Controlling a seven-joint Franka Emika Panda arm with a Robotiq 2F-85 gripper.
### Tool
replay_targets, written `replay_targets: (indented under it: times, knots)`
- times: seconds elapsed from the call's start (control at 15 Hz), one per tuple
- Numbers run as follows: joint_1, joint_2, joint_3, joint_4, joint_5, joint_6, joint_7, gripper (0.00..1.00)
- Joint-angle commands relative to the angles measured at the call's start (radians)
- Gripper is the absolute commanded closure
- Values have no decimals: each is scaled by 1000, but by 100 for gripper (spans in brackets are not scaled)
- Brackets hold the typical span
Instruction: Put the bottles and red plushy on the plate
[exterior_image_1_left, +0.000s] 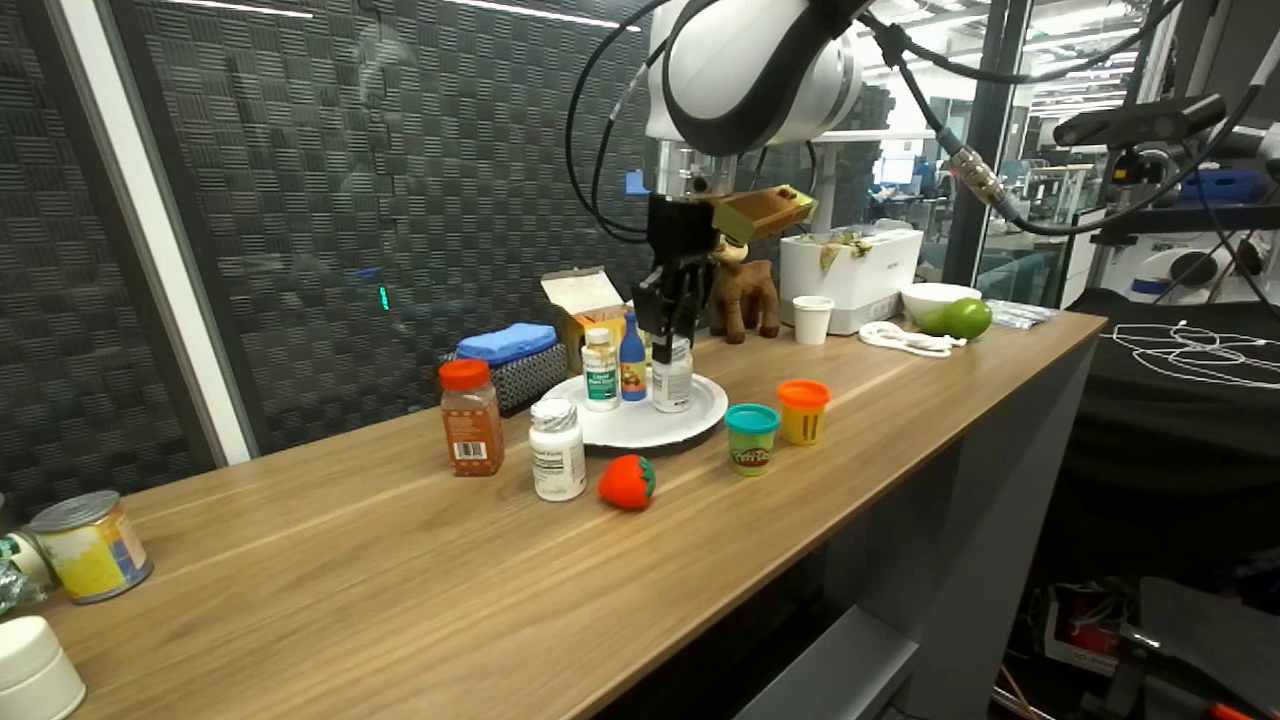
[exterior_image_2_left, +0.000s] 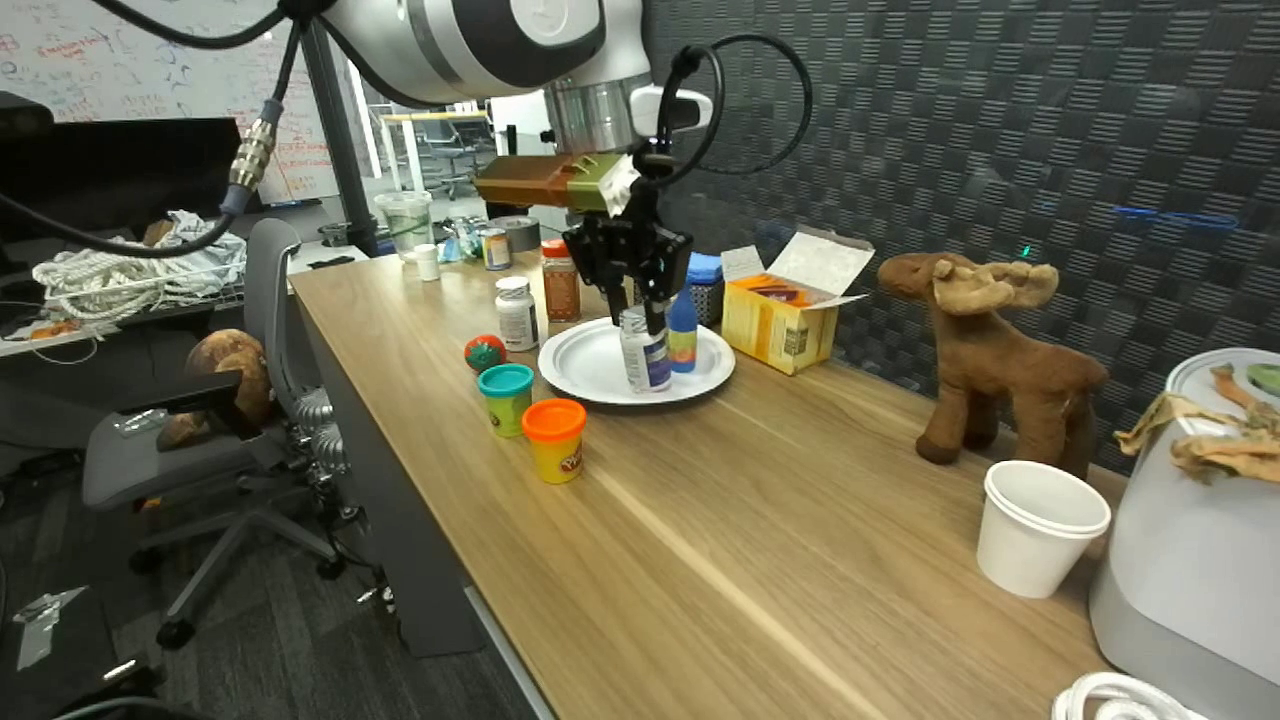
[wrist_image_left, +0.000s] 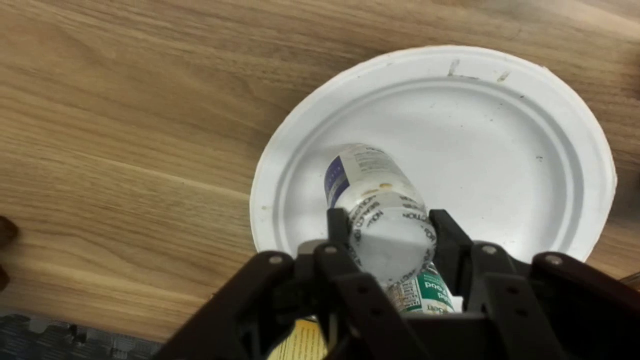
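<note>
The black fingers grasped the white plastic bottle with a purple patch on its label by its top, one on each side of a pale cap ringed with dark lettering (small yellowish-brown marks showed on the shoulder just below). That bottle was about upright within the rim of the round white plate; whether its base bore on the plate could not be told. Just beside it, on the plate, stood the slim blue bottle with a multicoloured label, and next to that the white bottle with a green-and-white label, both upright. Off the plate, on the wood-grained counter, the reddish-brown bottle with a bright red cap and the squat white bottle with a white cap stood upright in both exterior views. The round, bright red plushy with green leaves lay near the squat one, also off the plate. Across the plate from the plushy stood the yellow cardboard box with raised flaps, and well apart from it the brown plush moose with tan antlers.
</note>
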Motion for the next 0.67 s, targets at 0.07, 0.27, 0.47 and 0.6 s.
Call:
replay_targets:
  times: [0.07, 0.27, 0.47, 0.6]
  knots:
    - [3, 26, -16, 41, -31, -6, 0, 81]
    - [3, 30, -18, 49, -33, -15, -4, 81]
    - [4, 23, -15, 46, -26, -18, 0, 25]
    - [12, -5, -14, 33, -29, -11, 18, 9]
